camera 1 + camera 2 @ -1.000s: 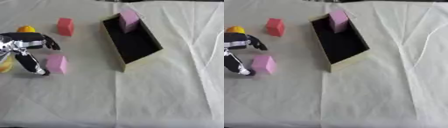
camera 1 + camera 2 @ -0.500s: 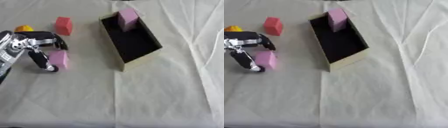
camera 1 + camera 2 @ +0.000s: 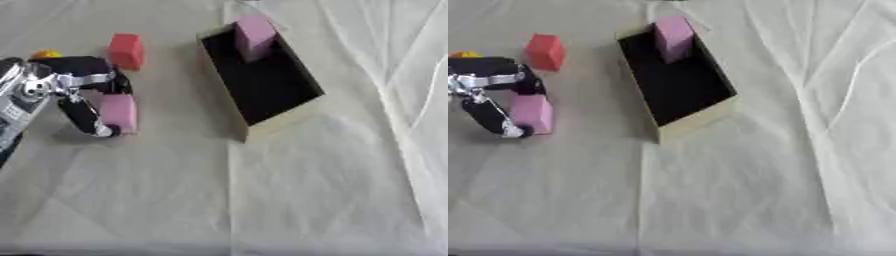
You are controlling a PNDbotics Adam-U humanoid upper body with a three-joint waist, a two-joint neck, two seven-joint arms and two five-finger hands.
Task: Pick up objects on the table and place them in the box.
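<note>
My left hand (image 3: 61,90) comes in from the left edge, its fingers and thumb curled round a pink block (image 3: 118,112) on the white cloth. A red block (image 3: 127,50) stands just beyond it. A small orange-yellow thing (image 3: 45,53) peeks out behind the hand. The open box (image 3: 289,117) with a dark inside lies askew at the upper middle. A taller pink block (image 3: 255,35) stands in its far end. My right hand shows in neither view.
The white cloth (image 3: 332,190) covers the table, with creases on the right. It lies bare in front of the box and along the right side.
My left hand has moved right toward the box, and its fingers have closed round the pink block, which has gone along with it.
</note>
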